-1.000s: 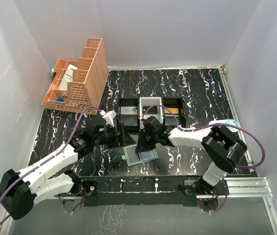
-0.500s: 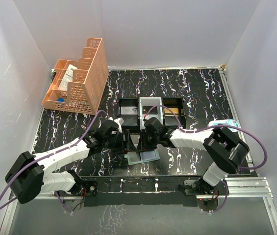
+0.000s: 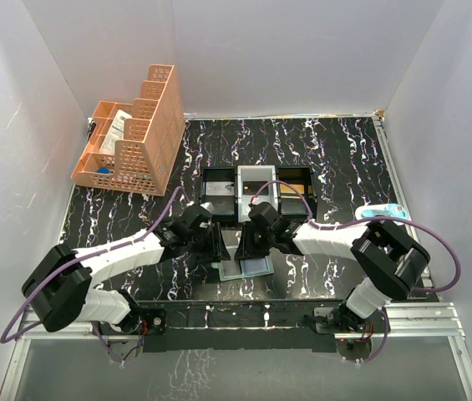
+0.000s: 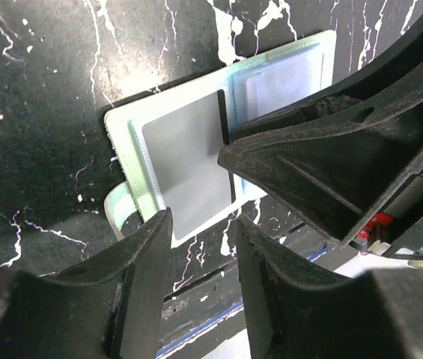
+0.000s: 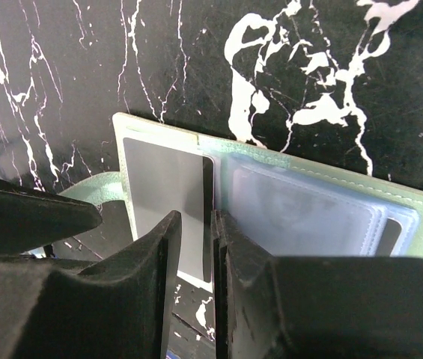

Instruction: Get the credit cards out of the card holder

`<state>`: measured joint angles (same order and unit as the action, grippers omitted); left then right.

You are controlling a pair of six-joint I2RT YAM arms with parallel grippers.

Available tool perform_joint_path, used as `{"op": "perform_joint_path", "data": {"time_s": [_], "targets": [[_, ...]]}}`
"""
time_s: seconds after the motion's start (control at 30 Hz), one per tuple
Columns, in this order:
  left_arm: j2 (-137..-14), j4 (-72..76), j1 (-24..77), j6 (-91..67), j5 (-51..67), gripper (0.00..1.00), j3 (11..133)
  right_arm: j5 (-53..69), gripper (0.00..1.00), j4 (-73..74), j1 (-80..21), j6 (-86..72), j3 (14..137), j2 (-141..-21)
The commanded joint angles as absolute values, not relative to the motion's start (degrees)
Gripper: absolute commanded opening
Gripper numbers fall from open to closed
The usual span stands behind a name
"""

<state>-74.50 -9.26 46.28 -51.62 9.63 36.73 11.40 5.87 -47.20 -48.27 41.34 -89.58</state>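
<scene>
The card holder (image 3: 248, 267) lies open on the black marbled table, near the front edge. In the left wrist view its pale green rim (image 4: 125, 142) frames a grey card (image 4: 185, 164) in one panel. The other panel is shiny pale blue. My left gripper (image 4: 202, 224) hovers at the card's near edge, open, with the holder's near edge showing between its tips. My right gripper (image 5: 196, 221) stands over the fold with the card (image 5: 162, 179) on its left. Its jaws are a narrow slit apart and the card's edge shows between them. From above, the left gripper (image 3: 221, 245) and right gripper (image 3: 248, 248) almost touch.
A black-and-white three-compartment tray (image 3: 256, 190) sits just behind the grippers. An orange lattice organiser (image 3: 131, 138) stands at the back left. A small light blue object (image 3: 383, 211) lies by the right arm. White walls enclose the table.
My left arm has come down to the card holder's left edge, and its jaws have narrowed. The right gripper has stayed over the holder.
</scene>
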Motion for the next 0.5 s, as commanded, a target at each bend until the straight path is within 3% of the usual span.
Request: {"op": "perform_joint_path", "data": {"time_s": [0.0, 0.13, 0.27, 0.47], "targets": [[-76.82, -11.16, 46.78, -51.46, 7.77, 0.35, 39.91, 8.67, 0.21, 5.55, -47.20, -50.20, 40.31, -87.73], [-79.79, -11.99, 47.00, -50.26, 7.42, 0.29, 39.96, 8.27, 0.22, 5.51, -47.20, -51.41, 39.86, -87.63], [-84.28, -13.56, 47.07, -48.17, 7.21, 0.15, 41.34, 7.16, 0.22, 6.17, -47.20, -52.18, 39.64, -87.08], [-87.21, -13.27, 47.58, -47.86, 6.51, 0.10, 40.97, 5.12, 0.23, 8.97, -47.20, -52.32, 40.74, -86.16]]}}
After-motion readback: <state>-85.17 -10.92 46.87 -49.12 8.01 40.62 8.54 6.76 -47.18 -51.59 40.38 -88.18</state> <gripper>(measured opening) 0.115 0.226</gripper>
